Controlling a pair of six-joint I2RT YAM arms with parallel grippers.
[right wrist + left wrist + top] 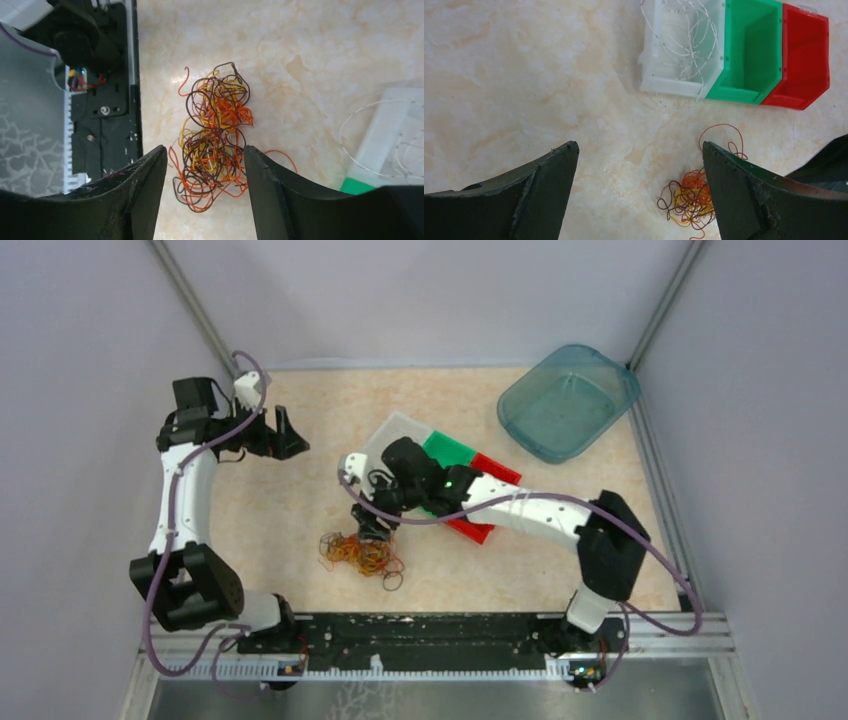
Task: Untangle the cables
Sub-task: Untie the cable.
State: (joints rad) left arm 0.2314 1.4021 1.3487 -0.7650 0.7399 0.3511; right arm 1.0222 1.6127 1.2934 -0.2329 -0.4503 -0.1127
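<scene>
The cables [360, 555] are a small tangle of thin orange, red, yellow and brown loops lying on the marbled table near its front middle. My right gripper [372, 525] hangs over the tangle's far edge. In the right wrist view its jaws [205, 150] stand open, with the near part of the cables [215, 135] lying between and just beyond the fingertips, nothing pinched. My left gripper [290, 435] is up at the back left, wide open [639, 145] and holding nothing. From there the cables [689, 197] show partly behind its right finger [744, 190].
A row of three small bins sits behind the tangle: white [674, 86] holding thin white loops, green [734, 92], and red [809, 60]; the right arm crosses above them. A teal basin [568, 400] stands at the back right. The black base rail [430, 635] runs along the near edge.
</scene>
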